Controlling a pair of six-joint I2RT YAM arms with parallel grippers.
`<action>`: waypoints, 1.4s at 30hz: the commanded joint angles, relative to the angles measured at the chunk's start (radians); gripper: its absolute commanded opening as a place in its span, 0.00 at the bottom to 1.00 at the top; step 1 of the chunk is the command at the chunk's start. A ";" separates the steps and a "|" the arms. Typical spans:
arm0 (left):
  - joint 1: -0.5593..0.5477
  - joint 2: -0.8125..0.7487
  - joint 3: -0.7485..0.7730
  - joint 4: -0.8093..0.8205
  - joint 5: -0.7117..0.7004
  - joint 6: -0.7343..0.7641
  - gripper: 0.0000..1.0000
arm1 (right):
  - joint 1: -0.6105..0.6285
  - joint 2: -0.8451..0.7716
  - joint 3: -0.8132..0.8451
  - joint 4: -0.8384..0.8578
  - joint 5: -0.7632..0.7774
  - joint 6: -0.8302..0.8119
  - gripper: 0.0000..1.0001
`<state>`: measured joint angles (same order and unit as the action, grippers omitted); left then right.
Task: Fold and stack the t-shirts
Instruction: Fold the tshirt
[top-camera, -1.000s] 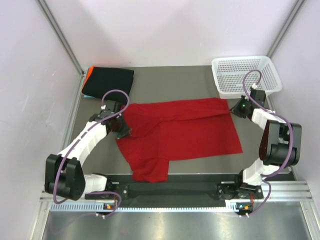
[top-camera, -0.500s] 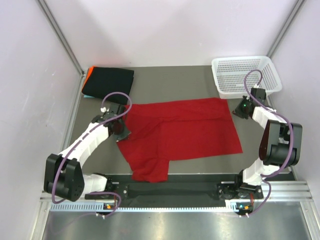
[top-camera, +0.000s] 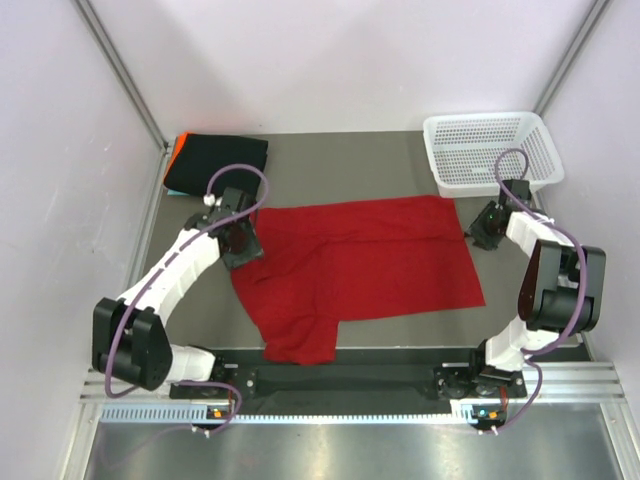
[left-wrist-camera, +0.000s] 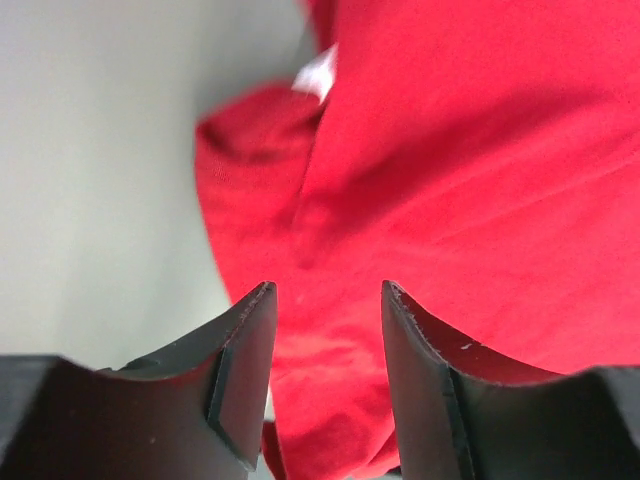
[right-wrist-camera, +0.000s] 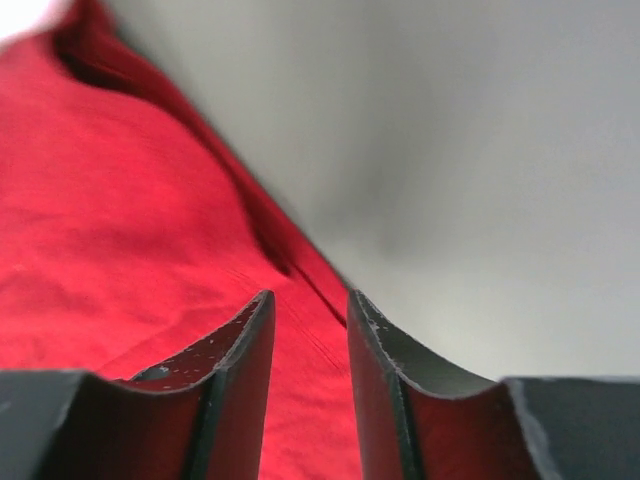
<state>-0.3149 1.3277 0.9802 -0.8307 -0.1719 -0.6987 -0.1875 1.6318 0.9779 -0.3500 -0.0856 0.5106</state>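
A bright red t-shirt (top-camera: 370, 262) lies spread across the middle of the table, with one sleeve hanging toward the near edge. My left gripper (top-camera: 246, 248) hovers over its left edge, and in the left wrist view it (left-wrist-camera: 328, 290) is open above the bunched red cloth (left-wrist-camera: 450, 170). My right gripper (top-camera: 473, 230) sits just off the shirt's far right corner. In the right wrist view it (right-wrist-camera: 310, 296) is open over the red hem (right-wrist-camera: 120, 200), gripping nothing. A folded black t-shirt (top-camera: 218, 163) rests at the back left, with an orange edge (top-camera: 175, 150) showing beneath it.
A white mesh basket (top-camera: 480, 121) stands at the back right, just behind my right wrist. Pale walls close in on both sides of the table (top-camera: 340, 165). The arm bases and a black rail (top-camera: 350, 378) line the near edge.
Both grippers have opened and let go of the red t-shirt. The left one has shifted slightly toward the back, and the right one has drawn off to the right of the corner.
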 joint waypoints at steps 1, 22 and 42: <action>0.028 0.040 0.136 -0.019 -0.065 0.065 0.52 | -0.035 -0.053 -0.010 -0.121 0.046 0.115 0.36; 0.168 0.102 0.092 0.191 0.304 0.111 0.47 | -0.101 -0.210 -0.286 -0.207 0.217 0.270 0.32; 0.016 0.030 -0.040 0.274 0.430 0.122 0.48 | -0.172 -0.455 -0.301 -0.336 0.146 0.318 0.35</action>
<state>-0.2321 1.3956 0.9688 -0.6304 0.2459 -0.5430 -0.3588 1.2179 0.6338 -0.6380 0.1303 0.7975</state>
